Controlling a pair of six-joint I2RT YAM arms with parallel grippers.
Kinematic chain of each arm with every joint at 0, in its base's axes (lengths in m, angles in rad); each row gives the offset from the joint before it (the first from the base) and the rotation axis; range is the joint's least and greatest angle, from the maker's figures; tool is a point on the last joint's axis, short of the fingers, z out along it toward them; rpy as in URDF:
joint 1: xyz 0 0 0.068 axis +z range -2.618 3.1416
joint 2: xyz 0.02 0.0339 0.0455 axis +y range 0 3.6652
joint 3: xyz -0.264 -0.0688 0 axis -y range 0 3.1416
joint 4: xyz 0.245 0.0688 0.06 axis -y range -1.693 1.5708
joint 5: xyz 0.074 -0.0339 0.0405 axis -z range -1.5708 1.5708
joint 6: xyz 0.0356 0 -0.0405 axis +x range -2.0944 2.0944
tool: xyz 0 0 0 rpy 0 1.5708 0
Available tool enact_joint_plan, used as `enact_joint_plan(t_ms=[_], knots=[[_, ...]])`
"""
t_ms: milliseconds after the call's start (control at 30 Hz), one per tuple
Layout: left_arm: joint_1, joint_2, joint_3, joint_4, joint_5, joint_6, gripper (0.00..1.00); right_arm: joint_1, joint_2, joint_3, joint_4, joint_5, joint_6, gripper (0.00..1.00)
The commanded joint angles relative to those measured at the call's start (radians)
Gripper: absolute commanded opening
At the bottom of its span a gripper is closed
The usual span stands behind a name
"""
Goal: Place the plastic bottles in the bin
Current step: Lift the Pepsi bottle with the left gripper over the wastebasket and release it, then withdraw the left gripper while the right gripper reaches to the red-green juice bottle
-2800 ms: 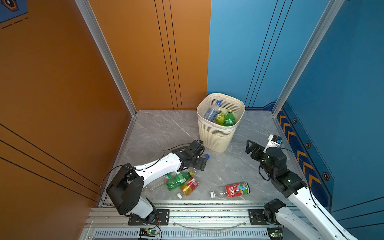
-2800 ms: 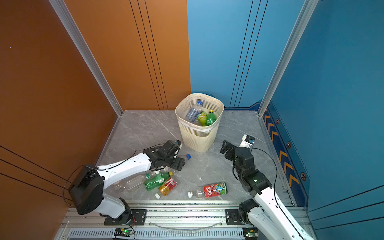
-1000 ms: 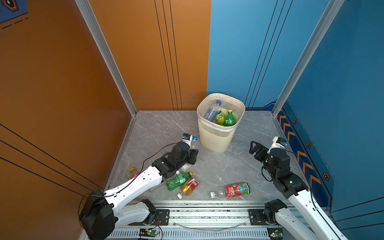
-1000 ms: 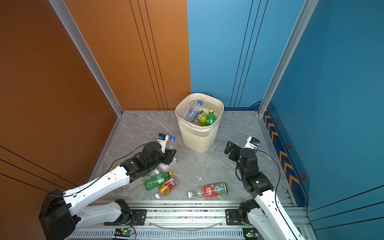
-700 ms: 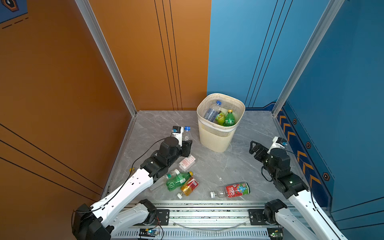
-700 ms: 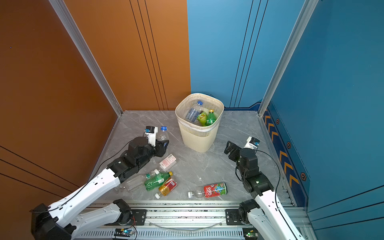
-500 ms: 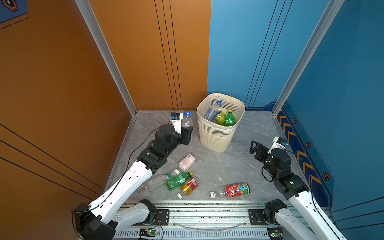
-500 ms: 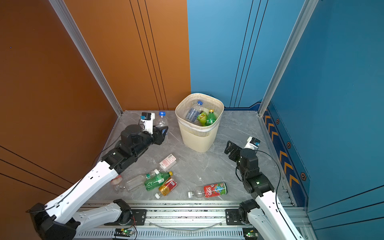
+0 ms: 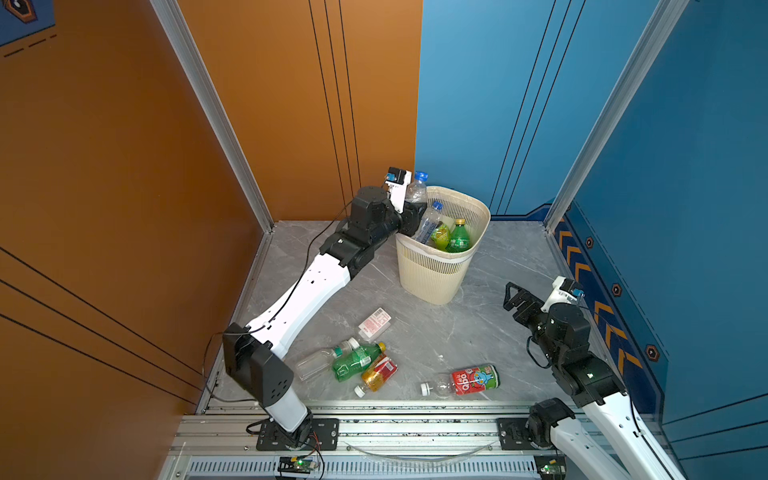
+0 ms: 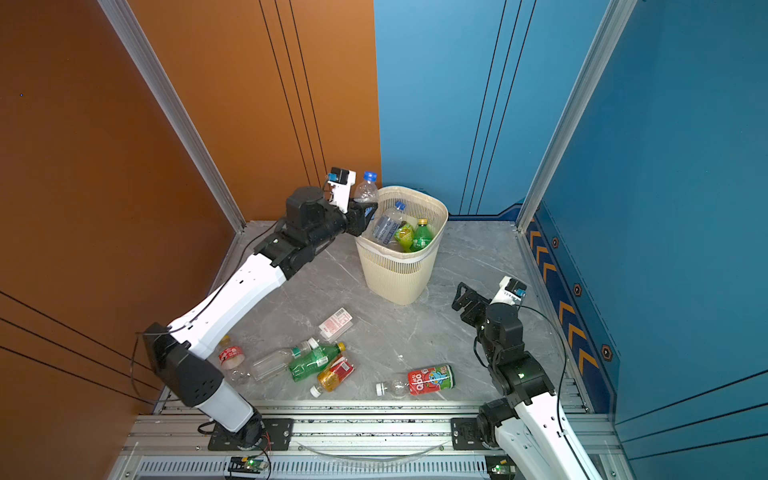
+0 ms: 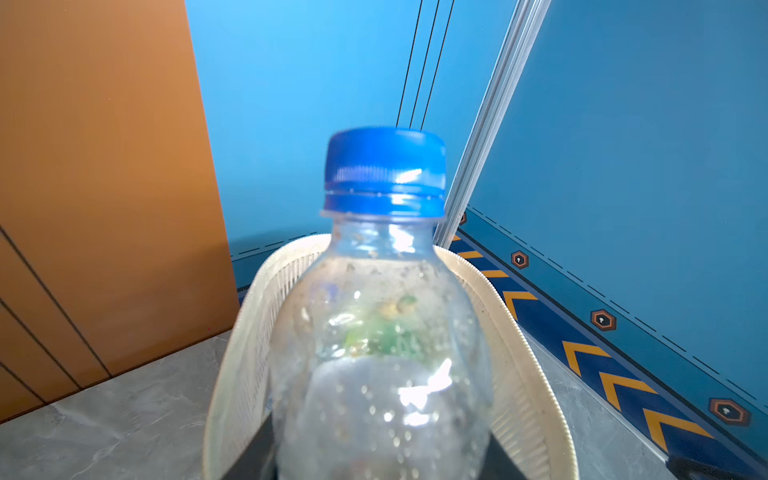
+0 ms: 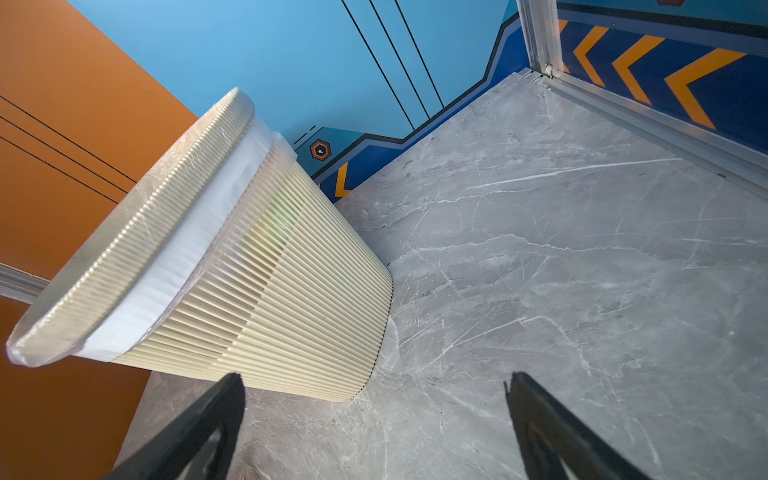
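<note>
My left gripper (image 9: 411,212) is shut on a clear plastic bottle (image 9: 417,189) with a blue cap, held upright above the near-left rim of the cream bin (image 9: 436,274). In the left wrist view this bottle (image 11: 382,332) fills the middle, with the bin's rim (image 11: 519,332) behind it. Three bottles lie inside the bin: a clear one (image 9: 428,226), a yellow-green one (image 9: 440,237) and a green one (image 9: 457,239). On the floor lie a clear bottle (image 9: 320,361), a green one (image 9: 355,359), a red-labelled one (image 9: 378,374) and another red-labelled one (image 9: 465,380). My right gripper (image 9: 513,297) hangs open and empty, right of the bin.
A small pink and white carton (image 9: 375,324) lies on the grey floor between the bin and the bottles. One more red-labelled bottle (image 10: 230,357) sits by the left arm's base. Walls enclose three sides; an aluminium rail (image 9: 395,415) runs along the front.
The left arm has lifted the blue-capped bottle off the floor and carried it away and rightward to the bin's rim. The right arm has stayed where it was.
</note>
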Motion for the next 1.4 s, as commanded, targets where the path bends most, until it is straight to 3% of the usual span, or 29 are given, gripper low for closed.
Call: enact_joint_plan(t_ms=[0,233,333,367,433,500,667,833,967,1133,1233,1367], knots=[[-0.001,0.056,0.112,-0.047,0.05,0.028,0.45,-0.008,-0.008,-0.012,-0.032,-0.005,0.013,1.0],[0.002,0.172,0.238,-0.133,0.052,0.027,0.46,-0.01,-0.008,-0.012,-0.03,-0.012,0.015,1.0],[0.006,0.196,0.249,-0.151,0.041,0.014,0.52,-0.011,-0.01,-0.012,-0.036,-0.019,0.017,1.0],[0.005,0.2,0.248,-0.15,0.041,0.014,0.55,-0.012,-0.012,-0.012,-0.037,-0.019,0.017,1.0],[0.006,0.206,0.254,-0.167,0.026,0.01,0.81,-0.013,-0.015,-0.008,-0.043,-0.016,0.016,1.0],[0.005,0.198,0.255,-0.18,0.004,0.01,1.0,-0.014,-0.016,-0.002,-0.048,-0.015,0.015,1.0],[0.006,0.096,0.164,-0.146,-0.04,0.015,0.98,-0.014,-0.021,-0.001,-0.058,-0.015,0.016,1.0],[0.004,-0.121,-0.11,0.003,-0.099,0.017,0.98,-0.015,-0.012,0.0,-0.06,-0.014,0.026,1.0],[0.006,-0.357,-0.509,0.123,-0.194,-0.043,0.98,-0.015,0.008,-0.007,-0.067,-0.025,0.044,1.0],[0.026,-0.612,-0.976,0.157,-0.271,-0.21,0.98,-0.014,0.038,-0.004,-0.088,-0.045,0.067,1.0],[0.051,-0.703,-1.094,0.127,-0.276,-0.262,0.98,-0.009,0.066,-0.006,-0.091,-0.063,0.088,1.0],[0.07,-0.757,-1.129,0.096,-0.261,-0.27,0.98,0.015,0.122,0.023,-0.184,-0.07,0.169,1.0]])
